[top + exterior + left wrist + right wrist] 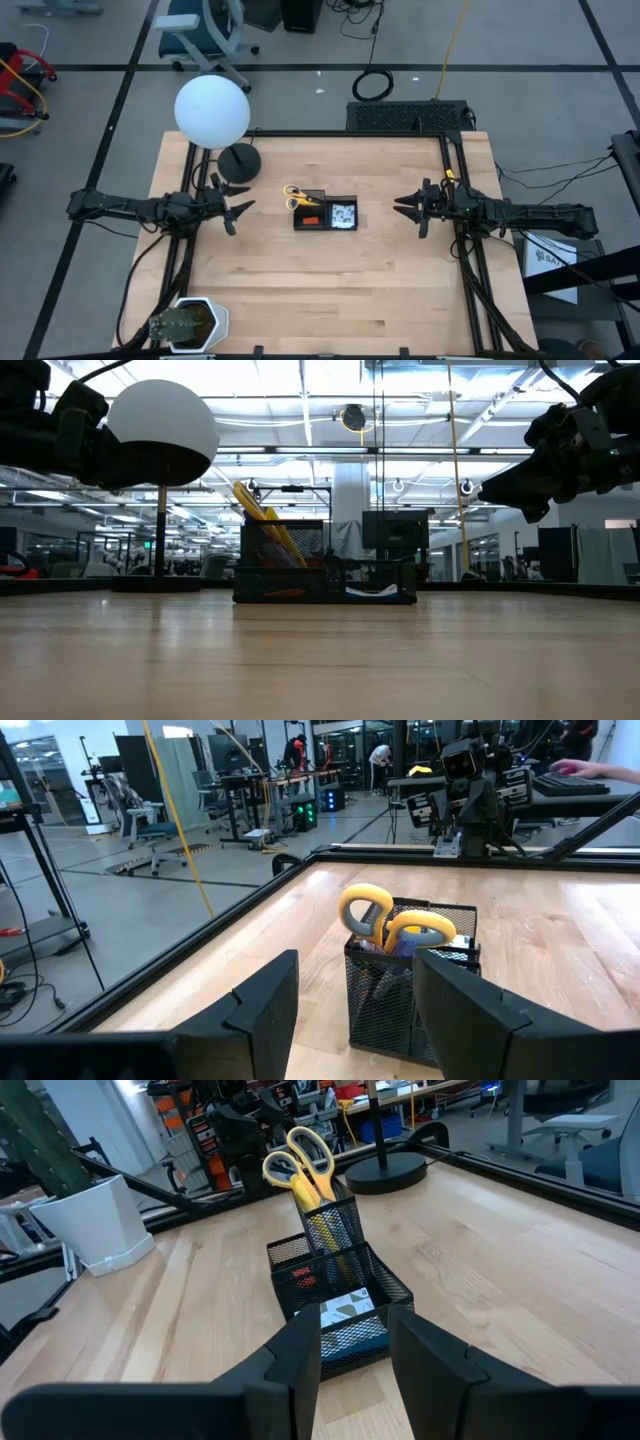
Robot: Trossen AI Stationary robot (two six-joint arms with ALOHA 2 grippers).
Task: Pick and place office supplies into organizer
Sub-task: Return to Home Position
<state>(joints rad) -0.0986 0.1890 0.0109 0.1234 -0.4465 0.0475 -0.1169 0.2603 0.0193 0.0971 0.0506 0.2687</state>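
- Pale wooden table (330, 290) with a black frame around its edges
- Lamp with a big white globe (212, 110) on a thin stem, its round black base (240, 162) standing near the table's far left corner
- Spiky green plant in a white pot (188, 325) at the other left corner, well apart from the lamp
- Black perforated box (410, 116) at the table's far edge
- On the grey floor beyond: a blue office chair (205, 30), a coil of black cable (373, 85) and a yellow cable (455, 40)

Two slender black jointed arms (120, 207), trailed by dark cables (145, 268). Left gripper (240, 208), right gripper (412, 207): fitted with flat, angular dark fingers (262, 1005).
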